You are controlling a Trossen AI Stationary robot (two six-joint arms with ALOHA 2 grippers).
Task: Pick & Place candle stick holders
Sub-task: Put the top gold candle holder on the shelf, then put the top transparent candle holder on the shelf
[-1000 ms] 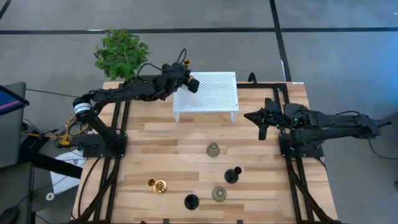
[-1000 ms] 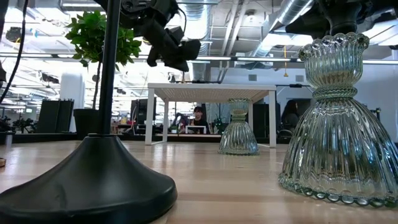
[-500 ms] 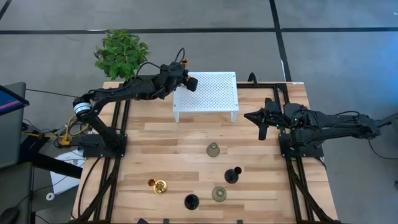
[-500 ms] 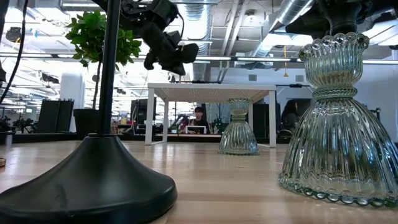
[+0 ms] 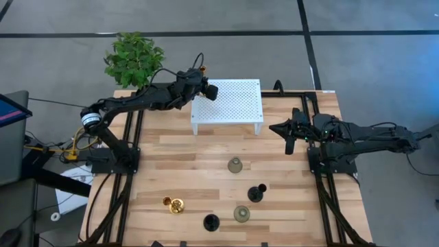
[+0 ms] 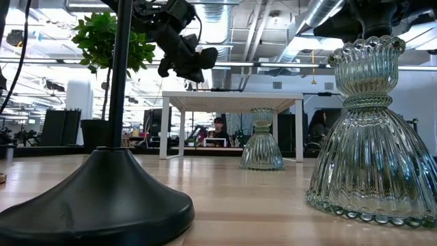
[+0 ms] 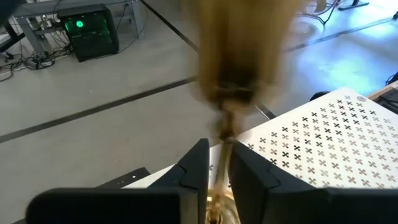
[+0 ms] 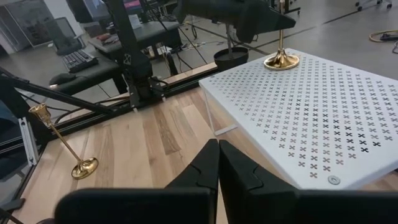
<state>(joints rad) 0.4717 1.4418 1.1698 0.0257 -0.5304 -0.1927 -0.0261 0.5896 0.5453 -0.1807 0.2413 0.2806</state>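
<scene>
My left gripper (image 5: 206,87) is over the far left corner of the white perforated stand (image 5: 233,106), opening around a tall gold candle stick holder (image 8: 281,43). That holder's round base (image 8: 281,61) is at the stand's top. The second gold holder (image 5: 175,204) stands on its base on the table at the near left. Two black holders (image 5: 256,193) (image 5: 210,221) and two grey-green ones (image 5: 235,165) (image 5: 241,213) stand near the front. My right gripper (image 5: 288,130) is shut and empty to the right of the stand. My left gripper is opening its two fingers around the gold holder's thin stem (image 7: 225,140), well above the base. The fingers come about level from the table's left and lie across the stem. The holder is upright, its cup (image 7: 239,50) above the fingers and its base on the stand's far left corner.
A green potted plant (image 5: 134,58) stands just off the table's far left corner, close to my left arm. In the low view a black holder (image 6: 116,171) and a ribbed grey-green holder (image 6: 372,137) stand close to the camera. Bare wood lies between the stand and the holders.
My left gripper, with the gold holder, has shifted a little toward the table's left and slightly down over the stand's far left corner, and is now opening around the stem.
</scene>
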